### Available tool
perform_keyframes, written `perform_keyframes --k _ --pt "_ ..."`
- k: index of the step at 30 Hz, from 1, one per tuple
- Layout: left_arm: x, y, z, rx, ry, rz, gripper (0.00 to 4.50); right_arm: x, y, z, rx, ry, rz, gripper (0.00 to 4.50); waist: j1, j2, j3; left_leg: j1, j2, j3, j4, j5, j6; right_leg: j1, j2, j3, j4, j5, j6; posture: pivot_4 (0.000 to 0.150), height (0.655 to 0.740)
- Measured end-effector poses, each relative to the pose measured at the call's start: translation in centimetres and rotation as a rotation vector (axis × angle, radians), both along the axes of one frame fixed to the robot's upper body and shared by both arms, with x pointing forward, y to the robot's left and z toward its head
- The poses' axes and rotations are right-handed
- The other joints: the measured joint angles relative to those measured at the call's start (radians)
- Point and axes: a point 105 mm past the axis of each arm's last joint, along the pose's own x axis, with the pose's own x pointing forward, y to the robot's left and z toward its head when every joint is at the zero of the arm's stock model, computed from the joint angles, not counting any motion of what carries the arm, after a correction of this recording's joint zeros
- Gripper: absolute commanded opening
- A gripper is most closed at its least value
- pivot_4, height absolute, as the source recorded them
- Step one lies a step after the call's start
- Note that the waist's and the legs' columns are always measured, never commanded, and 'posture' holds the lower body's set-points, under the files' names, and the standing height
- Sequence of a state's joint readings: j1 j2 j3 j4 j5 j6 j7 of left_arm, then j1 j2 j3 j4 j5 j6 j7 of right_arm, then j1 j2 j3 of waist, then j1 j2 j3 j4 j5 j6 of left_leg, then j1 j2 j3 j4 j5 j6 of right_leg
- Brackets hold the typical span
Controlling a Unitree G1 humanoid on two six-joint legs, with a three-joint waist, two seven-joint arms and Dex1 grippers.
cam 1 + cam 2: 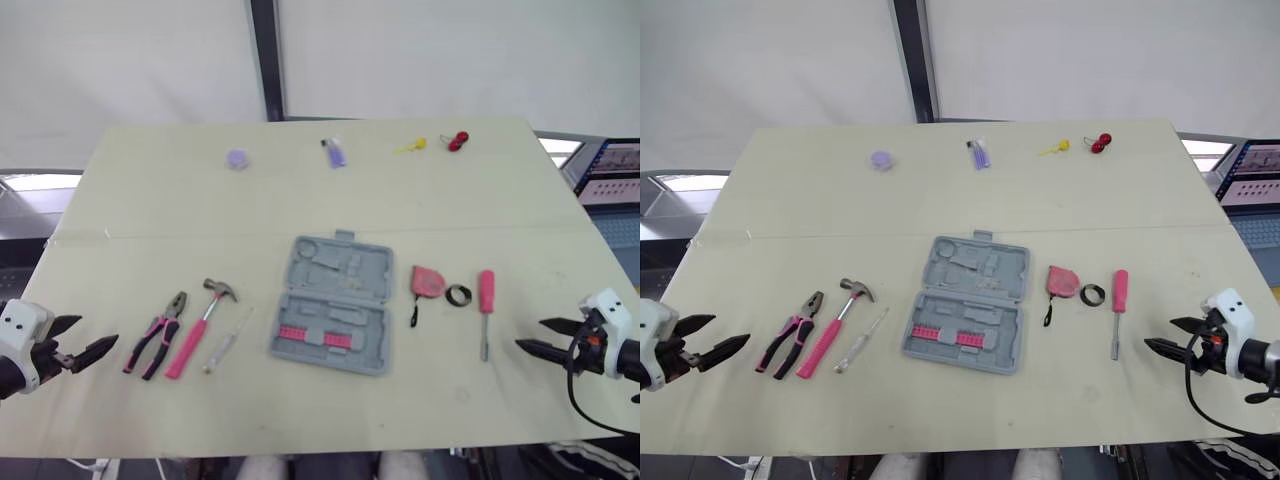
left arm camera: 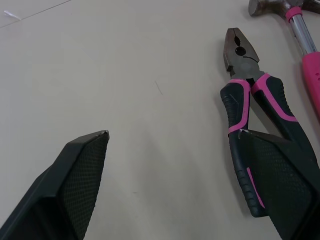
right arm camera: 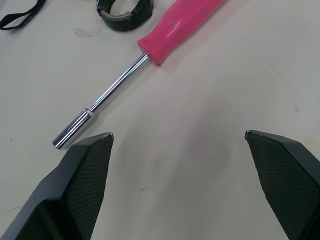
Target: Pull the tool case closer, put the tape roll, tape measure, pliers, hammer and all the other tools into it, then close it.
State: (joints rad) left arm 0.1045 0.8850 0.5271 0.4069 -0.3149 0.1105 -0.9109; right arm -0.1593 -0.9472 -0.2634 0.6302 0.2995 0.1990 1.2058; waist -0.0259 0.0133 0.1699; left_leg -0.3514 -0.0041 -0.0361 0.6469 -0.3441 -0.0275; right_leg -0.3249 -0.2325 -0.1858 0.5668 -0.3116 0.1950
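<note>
The grey tool case [image 1: 333,304] lies open in the middle of the table, with a pink strip of bits in its near half. Left of it lie a thin screwdriver [image 1: 228,342], a pink-handled hammer [image 1: 200,326] and black-and-pink pliers [image 1: 157,335]. To the case's right are a pink tape measure [image 1: 427,283], a black tape roll [image 1: 458,296] and a pink-handled nut driver [image 1: 485,311]. My left gripper [image 1: 88,344] is open at the near left, just left of the pliers [image 2: 248,113]. My right gripper [image 1: 533,337] is open at the near right, beside the nut driver [image 3: 150,55].
Small items line the table's far edge: a lilac round piece [image 1: 237,159], a purple-and-white object [image 1: 335,152], a yellow piece [image 1: 412,146] and a red one [image 1: 458,141]. A monitor [image 1: 612,172] stands off the right edge. A seam [image 1: 180,236] crosses the tabletop.
</note>
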Motion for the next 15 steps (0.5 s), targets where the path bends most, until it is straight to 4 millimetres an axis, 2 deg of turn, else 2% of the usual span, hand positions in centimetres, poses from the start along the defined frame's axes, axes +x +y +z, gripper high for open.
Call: perform_keyframes --k 15 --pt "0.25 0.01 0.04 -0.014 0.006 0.003 4.46 0.15 -0.03 0.1 -0.01 -0.016 0.0 4.5 0.0 0.0 0.0 0.0 0.0 0.0 0.0 0.0 0.0 0.0 0.0 0.0 0.001 0.0 0.0 0.15 0.74"
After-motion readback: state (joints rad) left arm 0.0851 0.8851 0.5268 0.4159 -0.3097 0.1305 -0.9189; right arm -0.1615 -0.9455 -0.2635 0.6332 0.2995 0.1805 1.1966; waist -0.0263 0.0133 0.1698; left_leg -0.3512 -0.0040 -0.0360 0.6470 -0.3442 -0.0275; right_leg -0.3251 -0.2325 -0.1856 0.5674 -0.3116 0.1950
